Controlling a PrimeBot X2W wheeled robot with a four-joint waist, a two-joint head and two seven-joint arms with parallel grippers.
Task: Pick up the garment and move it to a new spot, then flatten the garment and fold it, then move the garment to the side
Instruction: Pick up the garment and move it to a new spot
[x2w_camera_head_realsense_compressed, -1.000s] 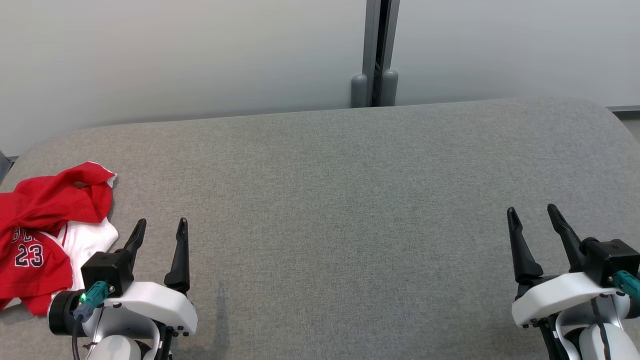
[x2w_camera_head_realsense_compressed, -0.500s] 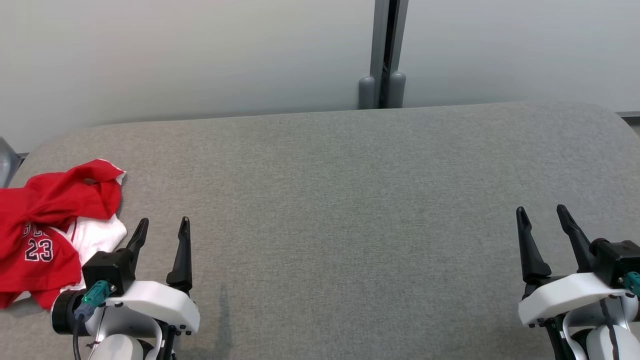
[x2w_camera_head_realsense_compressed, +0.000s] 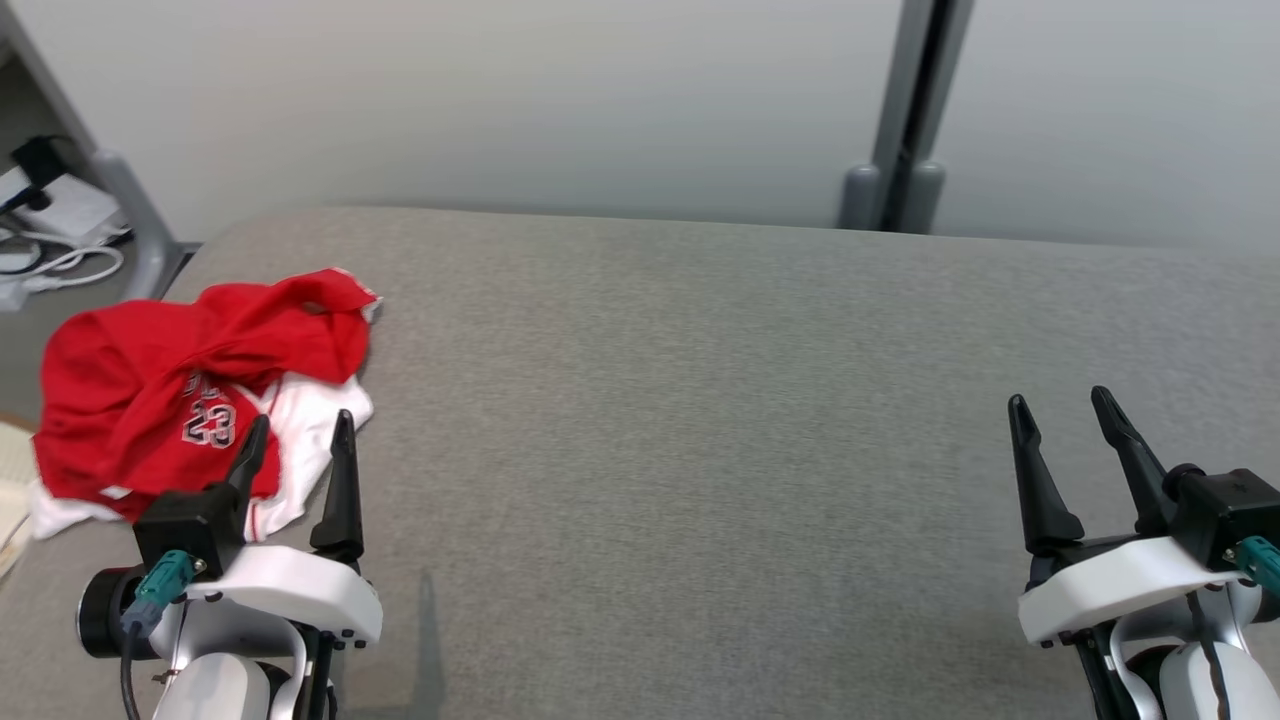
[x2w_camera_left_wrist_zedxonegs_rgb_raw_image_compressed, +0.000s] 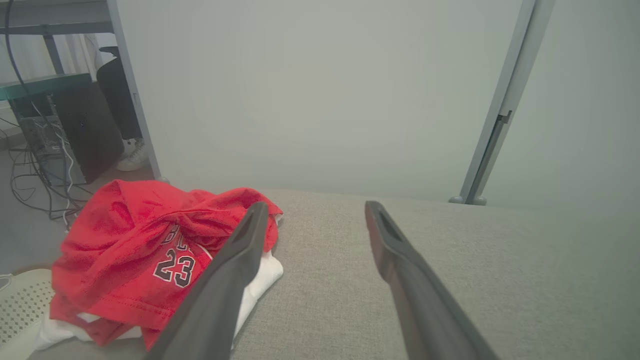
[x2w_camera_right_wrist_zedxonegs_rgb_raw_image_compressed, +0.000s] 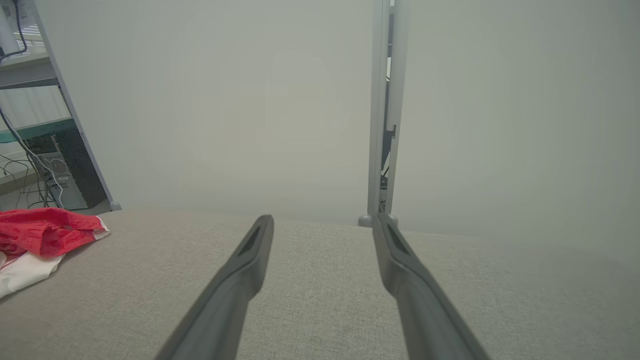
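Black fingers of left gripper (x2w_camera_head_realsense_compressed: 303, 420) spread wide, empty, pointing forward just beside crumpled red-and-white garment (x2w_camera_head_realsense_compressed: 150, 390), garment at left end of grey fabric surface (x2w_camera_head_realsense_compressed: 700, 400) near its rounded corner, right gripper (x2w_camera_head_realsense_compressed: 1059, 398) equally wide, empty, well apart, open fabric between them.

I read this as an office or lab bay. Pale partition panels (x2w_camera_head_realsense_compressed: 500, 100) joined by a grey post (x2w_camera_head_realsense_compressed: 905, 110) run across the top of the frame. At the upper left, a desk (x2w_camera_left_wrist_zedxonegs_rgb_raw_image_compressed: 45, 81) stands over a computer tower (x2w_camera_left_wrist_zedxonegs_rgb_raw_image_compressed: 82, 130) and loose cables (x2w_camera_left_wrist_zedxonegs_rgb_raw_image_compressed: 35, 200).
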